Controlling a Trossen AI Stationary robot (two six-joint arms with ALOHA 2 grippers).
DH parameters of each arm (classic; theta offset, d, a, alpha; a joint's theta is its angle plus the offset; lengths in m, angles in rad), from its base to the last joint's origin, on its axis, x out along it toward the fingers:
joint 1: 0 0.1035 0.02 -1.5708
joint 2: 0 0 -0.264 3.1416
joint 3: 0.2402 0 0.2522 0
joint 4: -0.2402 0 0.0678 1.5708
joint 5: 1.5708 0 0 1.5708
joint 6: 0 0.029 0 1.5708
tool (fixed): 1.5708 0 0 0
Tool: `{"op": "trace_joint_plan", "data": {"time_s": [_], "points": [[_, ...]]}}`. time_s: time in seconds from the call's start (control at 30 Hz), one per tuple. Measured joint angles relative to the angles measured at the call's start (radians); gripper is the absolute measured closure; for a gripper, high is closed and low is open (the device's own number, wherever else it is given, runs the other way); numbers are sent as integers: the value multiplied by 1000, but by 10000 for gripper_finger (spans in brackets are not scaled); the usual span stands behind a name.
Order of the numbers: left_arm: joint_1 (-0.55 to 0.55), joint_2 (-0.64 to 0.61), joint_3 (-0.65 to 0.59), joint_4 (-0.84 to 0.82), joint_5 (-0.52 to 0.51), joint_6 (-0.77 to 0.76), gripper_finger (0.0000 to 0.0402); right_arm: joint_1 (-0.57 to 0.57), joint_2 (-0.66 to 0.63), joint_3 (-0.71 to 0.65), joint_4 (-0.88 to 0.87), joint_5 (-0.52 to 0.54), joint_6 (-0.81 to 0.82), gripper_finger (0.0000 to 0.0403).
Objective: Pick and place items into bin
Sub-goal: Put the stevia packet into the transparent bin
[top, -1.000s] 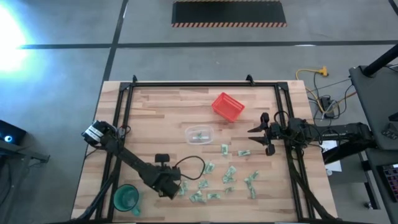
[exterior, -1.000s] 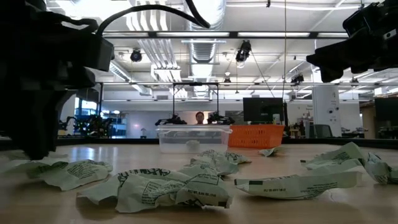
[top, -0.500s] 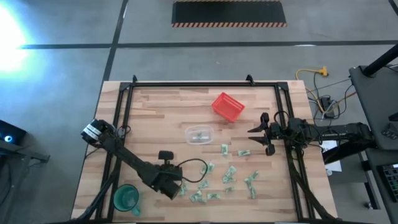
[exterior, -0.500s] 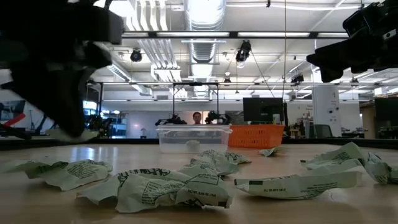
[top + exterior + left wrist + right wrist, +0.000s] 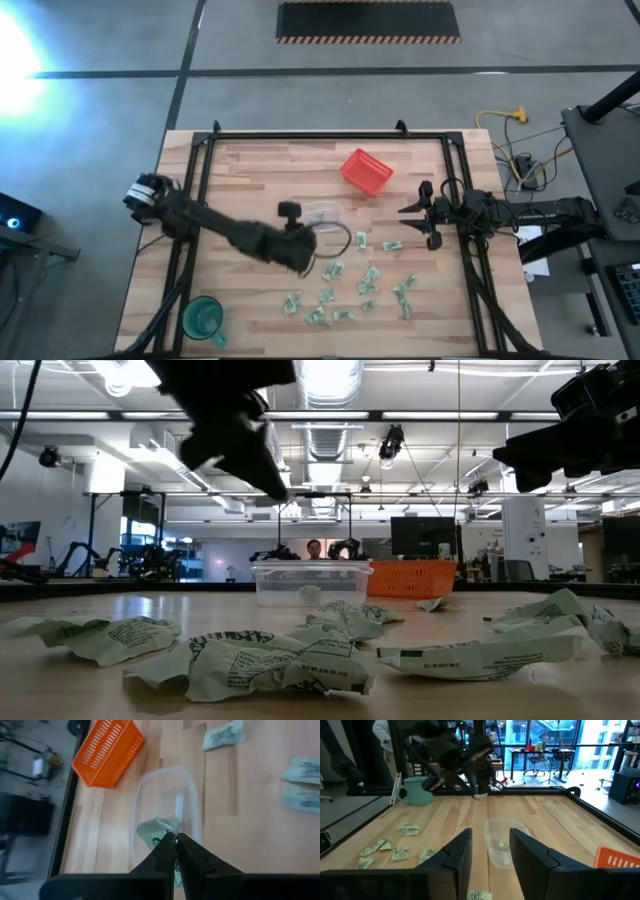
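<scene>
My left gripper (image 5: 174, 841) is shut on one pale green wrapped item (image 5: 156, 831) and hangs over the near end of the clear bin (image 5: 165, 795). In the high view it (image 5: 308, 246) covers part of the bin (image 5: 325, 213). One white piece (image 5: 178, 807) lies inside the bin. Several more items (image 5: 345, 290) lie scattered flat on the wood toward the near right. My right gripper (image 5: 412, 224) waits open at the table's right edge, its fingers level and apart (image 5: 490, 855). My left gripper pinches the crumpled green item (image 5: 159, 834) between its two fingertips. The fingers slant down from the table's near-left side. The item is lifted clear of the table and sticks out beside the tips, above the bin's near rim.
A red mesh basket (image 5: 366, 170) stands beyond the bin at the far right. A green cup (image 5: 203, 318) sits at the near-left corner. A black frame rail (image 5: 190, 200) runs along the table's sides. Bare wood lies left of the bin.
My left gripper has risen from the pile at the near left, taking one item up clear of the table. It has swung toward the far and right side to the bin and has turned at the wrist. My right arm has kept still.
</scene>
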Motion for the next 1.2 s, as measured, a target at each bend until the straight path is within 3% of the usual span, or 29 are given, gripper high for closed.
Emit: {"op": "trace_joint_plan", "data": {"time_s": [0.27,0.63,0.97,1.13,1.2], "points": [[216,9,-3,68,164,78,402,0,6,0,0,0,-14,282],[257,9,-4,75,243,111,398,0,6,0,0,0,-26,282],[257,9,-12,95,242,130,294,0,6,0,-1,-5,-26,282],[248,-13,-12,81,242,115,266,1,43,0,-11,-157,-53,282],[235,-24,-12,64,243,114,264,1,71,1,-21,-150,-53,282]]}}
